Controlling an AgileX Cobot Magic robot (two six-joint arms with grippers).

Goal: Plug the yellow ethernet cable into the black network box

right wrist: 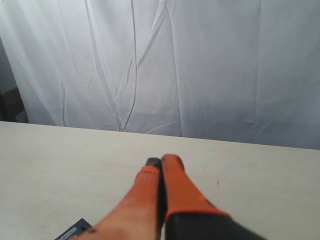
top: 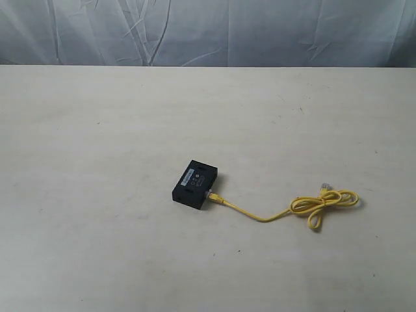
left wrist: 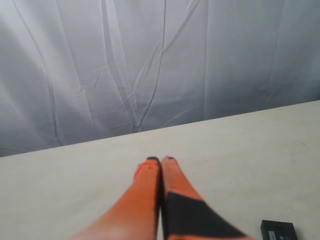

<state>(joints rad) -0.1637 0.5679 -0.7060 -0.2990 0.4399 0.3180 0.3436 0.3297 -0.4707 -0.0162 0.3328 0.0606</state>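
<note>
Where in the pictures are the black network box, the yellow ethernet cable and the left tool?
black network box (top: 194, 184): exterior view, top face.
yellow ethernet cable (top: 216, 198): exterior view, end beside the box.
left tool (left wrist: 160, 159): left wrist view, between its closed fingertips.

1. A pale, off-white table (top: 97, 195) is carrying everything, its surface showing faint scuffs and specks.
2. The black network box (top: 194, 184) is lying flat near the table's middle, with its pale label facing up.
3. The yellow ethernet cable (top: 260, 219) is lying to the box's right. One end is meeting the box's side and the cord is curling into a loose knot. The other plug (top: 325, 187) is resting beside the loop.
</note>
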